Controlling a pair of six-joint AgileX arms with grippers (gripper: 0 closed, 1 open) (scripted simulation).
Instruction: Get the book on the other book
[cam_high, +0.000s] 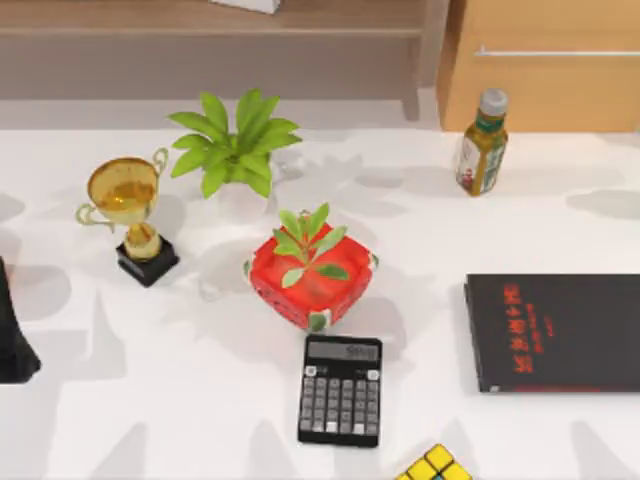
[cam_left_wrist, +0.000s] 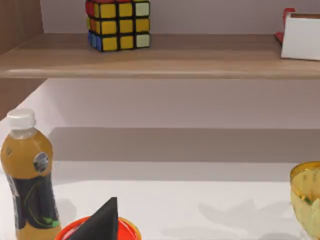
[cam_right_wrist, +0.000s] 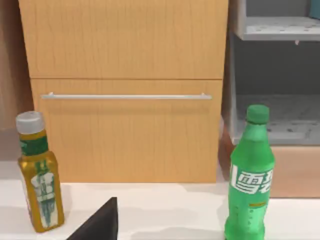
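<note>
Black other book (cam_high: 555, 332) flat, long axis across table (cam_high: 120, 400), lettering leftward.

A white counter (cam_high: 120, 400) held a gold trophy (cam_high: 128, 205), two potted plants (cam_high: 235, 150) (cam_high: 310, 275), a calculator (cam_high: 340, 390), a tea bottle (cam_high: 482, 145) and a puzzle cube (cam_high: 435, 466).

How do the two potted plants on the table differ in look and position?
The leafy plant has broad, bright green leaves above a pale pot and stands nearer the table's back edge. The plant in the red pot has fewer, narrower leaves, and it sits nearer the middle, just behind the calculator. Both stand upright with green leaves.
</note>
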